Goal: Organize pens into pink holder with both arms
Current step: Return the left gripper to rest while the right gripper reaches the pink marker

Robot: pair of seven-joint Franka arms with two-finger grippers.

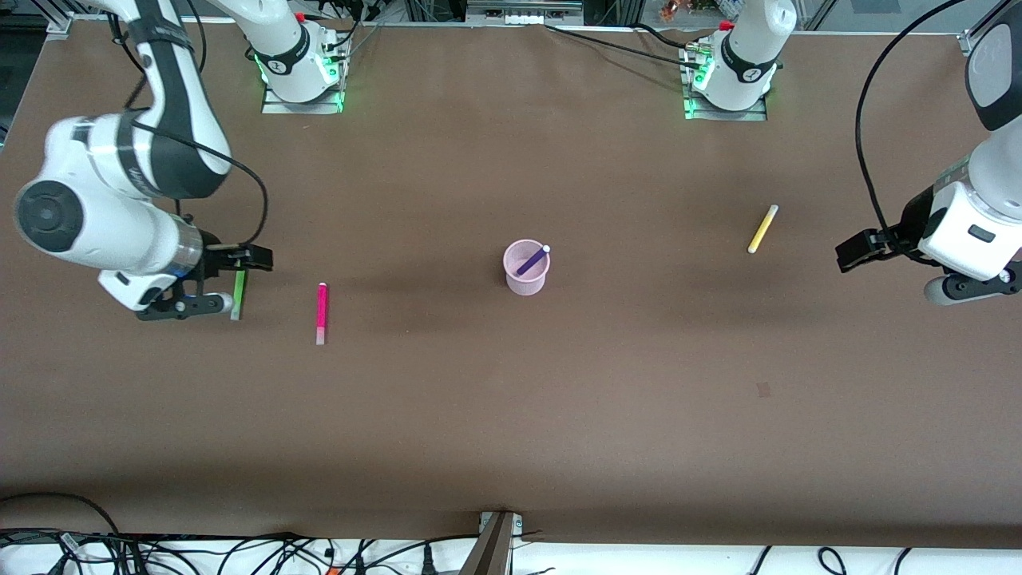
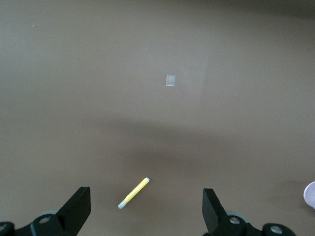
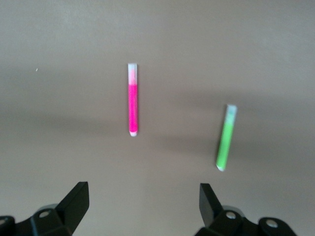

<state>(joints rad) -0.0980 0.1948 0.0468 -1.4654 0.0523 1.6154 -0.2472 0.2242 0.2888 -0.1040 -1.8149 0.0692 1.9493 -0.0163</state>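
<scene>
Green pen [image 1: 238, 294] lies below the right arm's wide-open tool [image 1: 214, 279].

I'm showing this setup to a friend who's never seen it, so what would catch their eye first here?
Probably the pink holder mid-table with the purple pen leaning inside it. Next, the bright pens lying flat on the brown table: the magenta pen and green pen toward the right arm's end, the green one under the open right gripper, and the yellow pen near the open left gripper.
</scene>
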